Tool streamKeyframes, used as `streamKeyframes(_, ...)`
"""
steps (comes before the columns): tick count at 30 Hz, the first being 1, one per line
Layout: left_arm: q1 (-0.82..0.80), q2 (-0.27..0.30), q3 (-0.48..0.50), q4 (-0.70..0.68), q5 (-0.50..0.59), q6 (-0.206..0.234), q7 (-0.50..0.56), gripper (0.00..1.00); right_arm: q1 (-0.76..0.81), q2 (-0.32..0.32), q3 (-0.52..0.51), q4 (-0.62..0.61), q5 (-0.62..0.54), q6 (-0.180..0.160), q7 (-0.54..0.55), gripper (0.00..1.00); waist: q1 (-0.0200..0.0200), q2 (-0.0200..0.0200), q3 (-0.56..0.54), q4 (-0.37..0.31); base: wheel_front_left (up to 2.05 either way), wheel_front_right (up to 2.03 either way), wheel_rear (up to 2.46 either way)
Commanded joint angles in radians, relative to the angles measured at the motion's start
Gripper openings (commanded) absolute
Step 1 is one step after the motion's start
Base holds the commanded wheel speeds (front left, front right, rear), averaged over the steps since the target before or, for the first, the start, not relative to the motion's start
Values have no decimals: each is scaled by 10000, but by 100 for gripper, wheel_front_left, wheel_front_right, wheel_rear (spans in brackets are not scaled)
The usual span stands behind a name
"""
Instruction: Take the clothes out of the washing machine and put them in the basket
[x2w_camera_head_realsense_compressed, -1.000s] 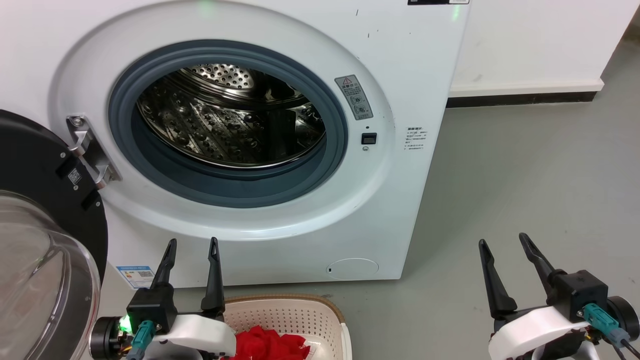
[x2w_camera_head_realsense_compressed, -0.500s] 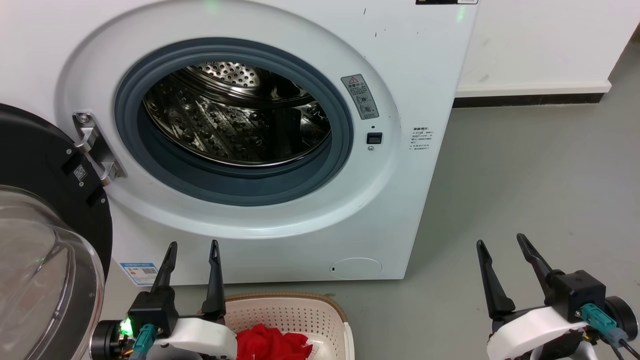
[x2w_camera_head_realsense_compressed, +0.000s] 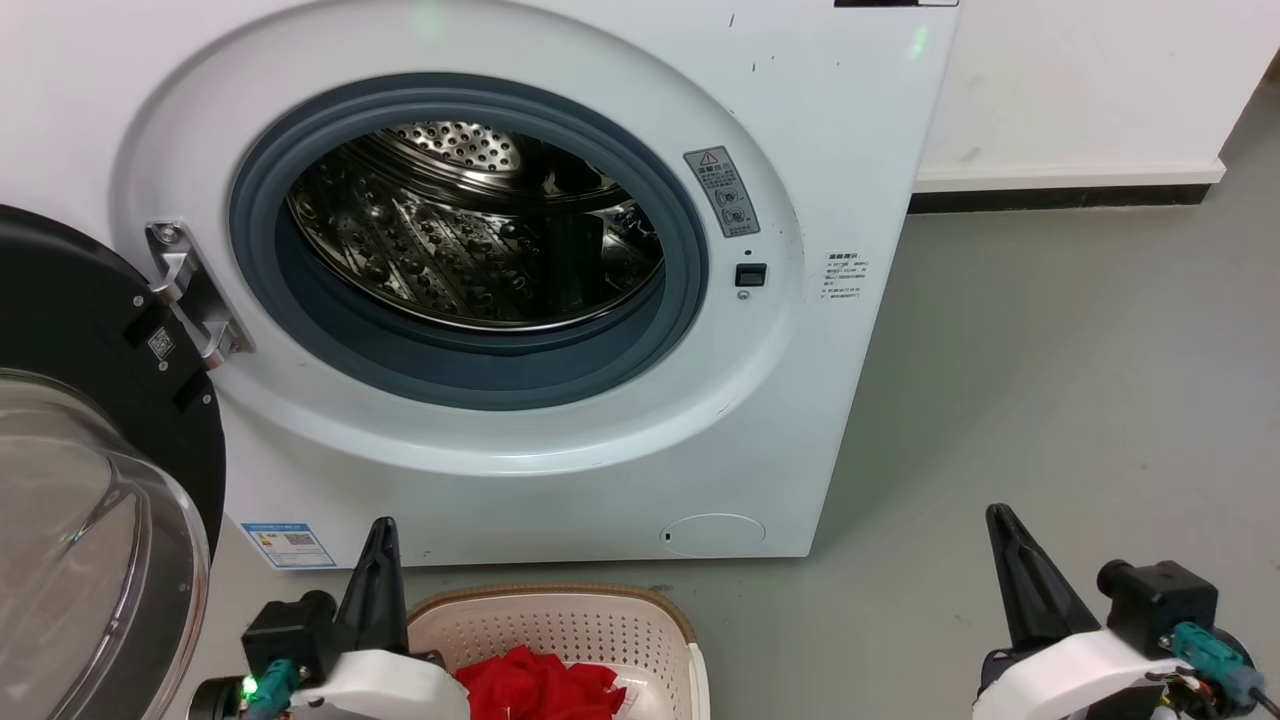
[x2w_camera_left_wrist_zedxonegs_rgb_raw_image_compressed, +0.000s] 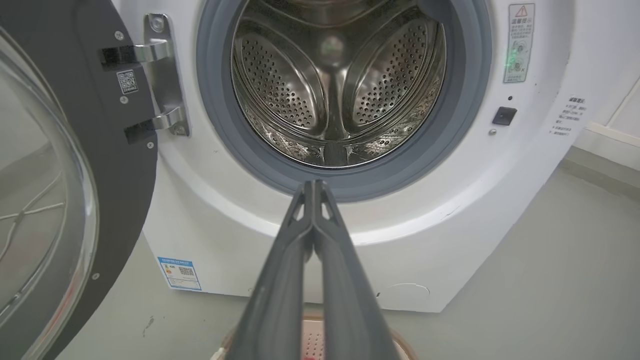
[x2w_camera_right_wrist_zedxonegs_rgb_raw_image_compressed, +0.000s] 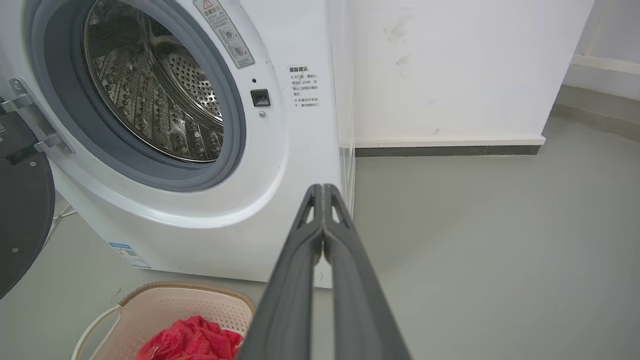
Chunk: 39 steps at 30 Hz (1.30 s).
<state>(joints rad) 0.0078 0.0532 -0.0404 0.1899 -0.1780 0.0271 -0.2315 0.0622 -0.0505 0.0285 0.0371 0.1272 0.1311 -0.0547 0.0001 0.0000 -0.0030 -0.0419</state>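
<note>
Clothes (x2w_camera_head_realsense_compressed: 535, 685) lie in the basket (x2w_camera_head_realsense_compressed: 570, 628) as a crumpled heap of soft, bright red cloth, folded over on itself. A bit of white shows at the heap's right edge, and we cannot tell whether it is cloth. The basket is cream plastic with small holes all over its walls and a brown rim. It stands on the grey floor (x2w_camera_head_realsense_compressed: 1060, 360) just in front of the washing machine (x2w_camera_head_realsense_compressed: 850, 150). From the right wrist we also see a pale handle loop at its left end.

The washing machine is white. Its door (x2w_camera_head_realsense_compressed: 100, 470), a black frame around domed clear glass, hangs wide open on a metal hinge (x2w_camera_head_realsense_compressed: 190, 290) at the left. A grey rubber ring (x2w_camera_head_realsense_compressed: 690, 290) circles the opening. What we see of the drum (x2w_camera_head_realsense_compressed: 470, 230) behind it is bare shiny steel, dotted with holes.

We see the left claw (x2w_camera_head_realsense_compressed: 384, 530) low down, just beside the basket's left end, its two dark fingers pressed flat together with nothing between them. The right claw (x2w_camera_head_realsense_compressed: 1002, 520) is well apart to the right, above the floor. Its fingers are likewise closed tip to tip and hold nothing. Both claws point up toward the machine.
</note>
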Motion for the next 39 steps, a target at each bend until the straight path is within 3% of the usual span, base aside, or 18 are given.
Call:
streamKeyframes(1,-271,27,100,-110,-419,-43,80,0,-186,-61,-13,-97,500,0,4,0,0,0,-1,6,0,0,0)
streamKeyframes(18,-441,16,375,-37,-3581,-392,792,0,-594,-243,-93,418,3962,-1,199,0,0,0,8,63,0,0,0)
streamKeyframes(39,-685,5,716,122,-6713,-744,1567,0,-937,-339,-265,879,7308,-2,453,0,0,0,20,136,0,0,0)
